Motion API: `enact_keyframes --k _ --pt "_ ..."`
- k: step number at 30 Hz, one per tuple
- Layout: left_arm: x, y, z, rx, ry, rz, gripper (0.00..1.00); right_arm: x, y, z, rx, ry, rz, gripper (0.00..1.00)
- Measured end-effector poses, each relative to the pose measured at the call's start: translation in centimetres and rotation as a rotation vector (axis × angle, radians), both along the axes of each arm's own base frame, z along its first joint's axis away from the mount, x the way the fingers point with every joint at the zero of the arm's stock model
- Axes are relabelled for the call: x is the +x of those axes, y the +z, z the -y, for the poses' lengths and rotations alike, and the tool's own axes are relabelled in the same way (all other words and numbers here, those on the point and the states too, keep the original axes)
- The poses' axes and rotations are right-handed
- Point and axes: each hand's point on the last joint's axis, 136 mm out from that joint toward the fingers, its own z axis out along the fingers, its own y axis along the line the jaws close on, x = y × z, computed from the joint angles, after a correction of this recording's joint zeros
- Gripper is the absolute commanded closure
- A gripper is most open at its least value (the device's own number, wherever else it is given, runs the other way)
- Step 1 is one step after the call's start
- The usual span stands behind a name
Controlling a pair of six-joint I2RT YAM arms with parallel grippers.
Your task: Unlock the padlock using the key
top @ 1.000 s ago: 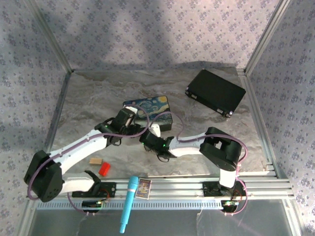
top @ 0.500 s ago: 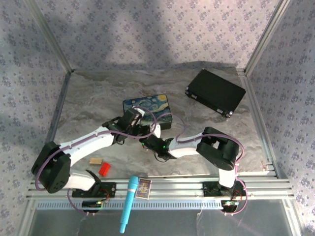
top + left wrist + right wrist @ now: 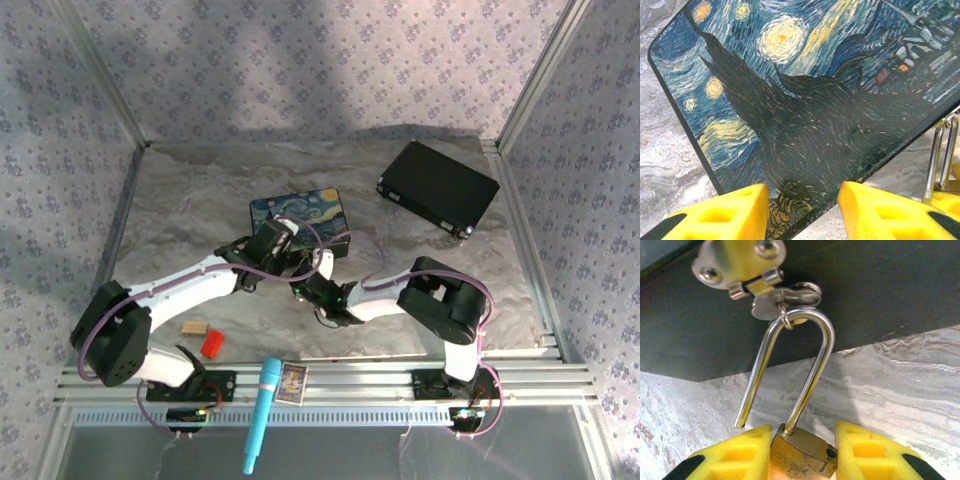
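Note:
The Starry Night painted box (image 3: 300, 212) lies mid-table, and both arms meet at its near edge. My right gripper (image 3: 802, 432) is shut on the brass padlock (image 3: 797, 460). Its silvery shackle (image 3: 812, 365) hangs through the box's hasp (image 3: 740, 262) with one leg free of the body. My left gripper (image 3: 802, 192) is open, its yellow fingers (image 3: 730, 210) apart over the near edge of the box (image 3: 805, 100). The shackle (image 3: 936, 155) shows at the right of that view. The key is hidden.
A black case (image 3: 438, 188) lies at the back right. Near the left arm's base sit a tan block (image 3: 194, 327) and a red block (image 3: 212, 344). A light blue cylinder (image 3: 262, 412) and a small card (image 3: 291, 381) rest on the front rail.
My left arm has swung right, closer to the box's near edge, and its jaws have narrowed. The right gripper has stayed at the padlock, closing slightly.

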Motion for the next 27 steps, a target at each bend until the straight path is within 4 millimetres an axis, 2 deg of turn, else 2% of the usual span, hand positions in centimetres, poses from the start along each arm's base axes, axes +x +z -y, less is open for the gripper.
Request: enact_keyframes --k 3,8,11,27 --pt "-0.4 -1.0 -0.2 0.044 -0.012 -0.018 0.57 0.6 0.1 0.5 0.024 -0.023 0.016 0.72" --pt "-0.3 -0.9 -0.2 0.048 -0.019 -0.012 0.57 1.0 0.4 0.7 0.043 -0.042 0.032 0.73" --pt "-0.2 -0.8 -0.2 0.048 -0.018 -0.011 0.60 1.2 0.6 0.7 0.066 -0.049 0.036 0.73" --pt "0.8 -1.0 -0.1 0.095 -0.014 0.002 0.60 3.8 2.2 1.0 0.276 -0.101 0.021 0.74"
